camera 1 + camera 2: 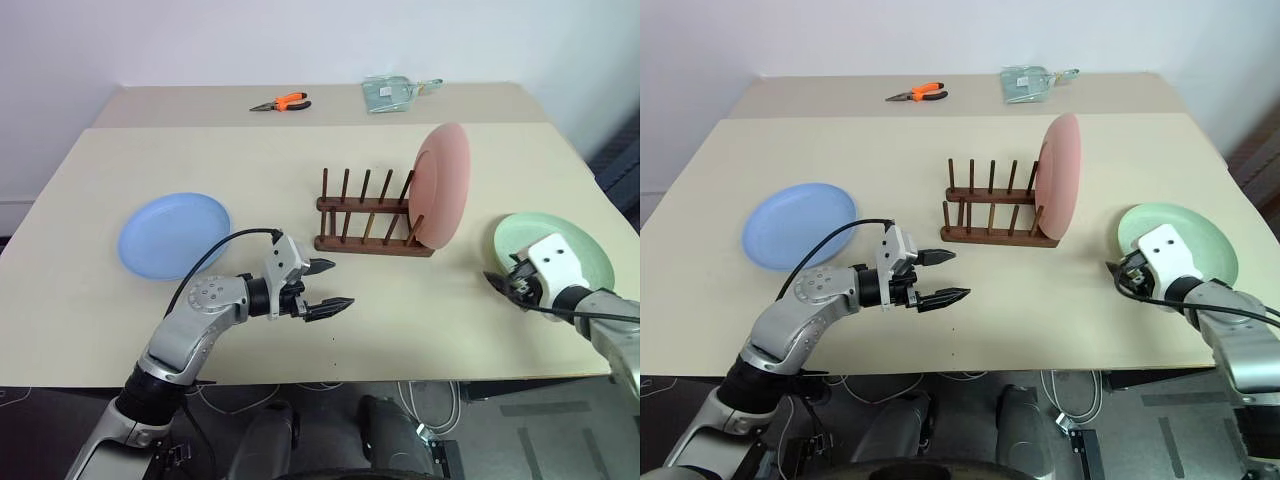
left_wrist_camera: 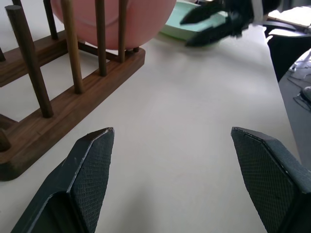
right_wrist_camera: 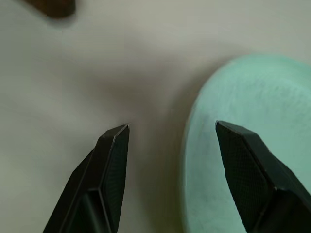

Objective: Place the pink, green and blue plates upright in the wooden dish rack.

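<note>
Right wrist view puts your right gripper point(image 3: 170, 141) with its two fingers spread, straddling the near-left rim of the green plate point(image 3: 243, 145), one finger over bare table point(image 3: 73, 63), the other over the plate. Nothing is held yet. Pink plate point(image 1: 443, 183) already stands upright at the right end of the wooden dish rack point(image 1: 370, 215), so one of three is done. Green looks like the step in hand. Blue plate point(image 1: 172, 233) lies flat, well to the left of the rack. Left gripper point(image 1: 325, 287) hangs wide and empty above the table in front of the rack, pointing toward the right arm. Next move, as I read it: get one finger under the green rim and one on top, close, lift, tip the plate upright, then feed it between free pegs beside the pink one. The rim is shallow, but expect it to pinch rather than slide on the table. Can't tell whether the right fingers touch the plate or hover above it. Pliers point(image 1: 281, 102) and a clear packet point(image 1: 388, 94) at the far edge are irrelevant.
</note>
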Controlling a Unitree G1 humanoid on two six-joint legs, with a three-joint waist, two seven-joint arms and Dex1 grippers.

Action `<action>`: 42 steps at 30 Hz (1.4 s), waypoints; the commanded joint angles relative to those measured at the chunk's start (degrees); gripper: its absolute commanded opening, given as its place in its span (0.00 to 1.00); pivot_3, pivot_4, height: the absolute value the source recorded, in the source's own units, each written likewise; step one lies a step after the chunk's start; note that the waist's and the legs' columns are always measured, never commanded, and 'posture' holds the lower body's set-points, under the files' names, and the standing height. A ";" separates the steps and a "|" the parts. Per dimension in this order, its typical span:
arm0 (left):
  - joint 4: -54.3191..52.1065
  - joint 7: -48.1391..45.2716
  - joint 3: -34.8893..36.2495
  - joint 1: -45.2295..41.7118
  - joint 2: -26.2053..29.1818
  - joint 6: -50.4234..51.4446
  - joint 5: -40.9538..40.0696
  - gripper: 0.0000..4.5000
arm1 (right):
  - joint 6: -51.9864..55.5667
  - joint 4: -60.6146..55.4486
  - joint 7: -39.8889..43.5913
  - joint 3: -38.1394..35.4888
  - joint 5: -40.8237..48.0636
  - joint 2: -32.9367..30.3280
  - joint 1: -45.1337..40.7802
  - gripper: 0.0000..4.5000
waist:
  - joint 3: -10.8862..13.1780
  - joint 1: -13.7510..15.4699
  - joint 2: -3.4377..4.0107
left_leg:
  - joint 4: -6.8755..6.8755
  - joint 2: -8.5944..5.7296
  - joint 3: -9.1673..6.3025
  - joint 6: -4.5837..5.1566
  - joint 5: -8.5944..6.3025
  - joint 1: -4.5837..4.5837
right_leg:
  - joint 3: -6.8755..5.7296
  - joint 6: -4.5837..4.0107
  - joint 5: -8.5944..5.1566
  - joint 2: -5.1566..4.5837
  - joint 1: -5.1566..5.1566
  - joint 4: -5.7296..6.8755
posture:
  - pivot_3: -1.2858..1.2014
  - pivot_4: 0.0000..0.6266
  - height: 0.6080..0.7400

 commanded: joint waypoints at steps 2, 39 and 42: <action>-1.44 -0.42 0.38 -0.29 -0.08 -0.85 0.37 0.88 | -1.38 3.40 -1.86 0.53 -5.61 -0.05 -2.04 0.34 | 0.00 0.18 -0.02 | 0.05 0.00 -0.02 0.00 0.00 -0.01 | -0.01 0.00 0.00 0.00 0.02 0.00 | 0.52 0.24 1.00; 6.53 9.98 11.19 4.47 -2.07 -15.68 8.38 0.88 | 16.57 -19.53 -36.07 -1.31 51.64 41.48 -37.73 0.01 | 0.07 0.01 0.26 | -0.11 -0.07 -0.28 0.00 0.00 -0.05 | -0.07 -0.09 0.21 0.05 -0.16 0.12 | 0.52 0.24 1.00; 5.92 9.45 10.90 4.92 -2.34 -15.21 8.28 0.88 | 16.43 -20.43 -36.57 -2.65 52.48 41.22 -36.74 0.01 | 0.07 -0.34 0.27 | -0.11 -0.03 -0.25 0.00 0.00 -0.02 | -0.08 -0.04 0.24 0.09 -0.19 0.18 | 0.52 0.24 1.00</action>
